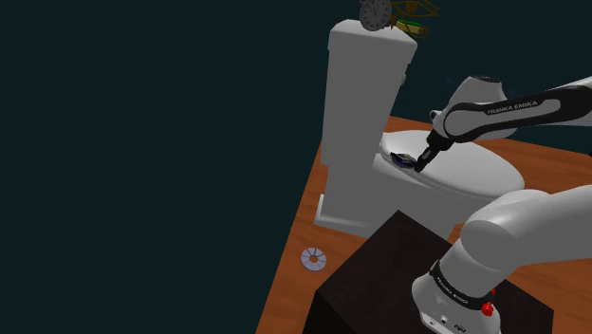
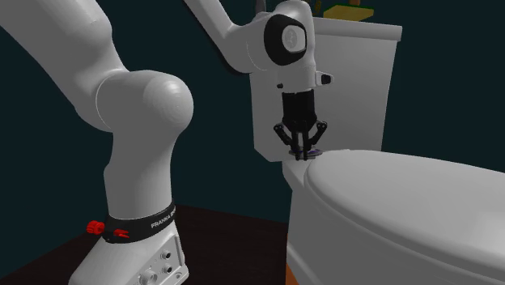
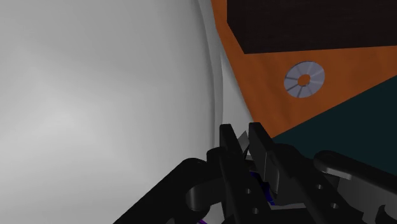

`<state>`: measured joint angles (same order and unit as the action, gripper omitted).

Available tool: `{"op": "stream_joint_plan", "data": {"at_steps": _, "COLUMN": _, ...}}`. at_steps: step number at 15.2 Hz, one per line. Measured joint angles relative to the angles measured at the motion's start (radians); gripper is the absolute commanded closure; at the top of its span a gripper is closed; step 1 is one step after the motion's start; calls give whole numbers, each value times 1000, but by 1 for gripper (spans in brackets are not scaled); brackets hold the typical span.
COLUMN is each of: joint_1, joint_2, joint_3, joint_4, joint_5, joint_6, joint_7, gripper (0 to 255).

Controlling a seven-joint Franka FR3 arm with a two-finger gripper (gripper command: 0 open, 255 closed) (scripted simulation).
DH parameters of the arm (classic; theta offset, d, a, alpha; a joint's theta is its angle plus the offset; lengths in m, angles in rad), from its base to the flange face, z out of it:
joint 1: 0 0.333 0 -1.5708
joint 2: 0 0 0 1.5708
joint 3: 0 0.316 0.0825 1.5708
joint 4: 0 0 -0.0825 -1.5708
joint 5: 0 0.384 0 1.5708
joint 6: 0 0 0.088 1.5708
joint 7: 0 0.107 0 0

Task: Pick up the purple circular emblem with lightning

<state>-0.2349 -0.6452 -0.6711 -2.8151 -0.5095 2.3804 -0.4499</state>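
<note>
Looming lower right in the shoulder view, the arm is reaching over the toilet. Its gripper is pinching narrowly on the purple emblem at the lid's rear. Grasping seems done, so lifting straight up is coming next. Orange floor is lying below, dark walls behind, a grey disc lower centre.

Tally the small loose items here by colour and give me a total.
Purple: 1, the emblem in the claw, over the toilet.
Grey: 2, the floor disc and the speckled round thing on the tank.
Yellow-green: 1, the item on the tank.
Gold: 1, the eye-shaped item on the tank.
Total: 5.
</note>
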Motion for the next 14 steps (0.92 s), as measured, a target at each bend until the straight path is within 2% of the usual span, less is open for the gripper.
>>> {"op": "stream_joint_plan", "data": {"at_steps": 4, "joint_1": -4, "joint_2": -27, "joint_3": 14, "joint_4": 12, "joint_5": 7, "joint_6": -38, "joint_7": -2, "gripper": 255}}
{"op": "stream_joint_plan", "data": {"at_steps": 14, "joint_1": 2, "joint_2": -112, "joint_3": 78, "joint_4": 98, "joint_5": 54, "joint_6": -208, "joint_7": -8, "gripper": 255}}
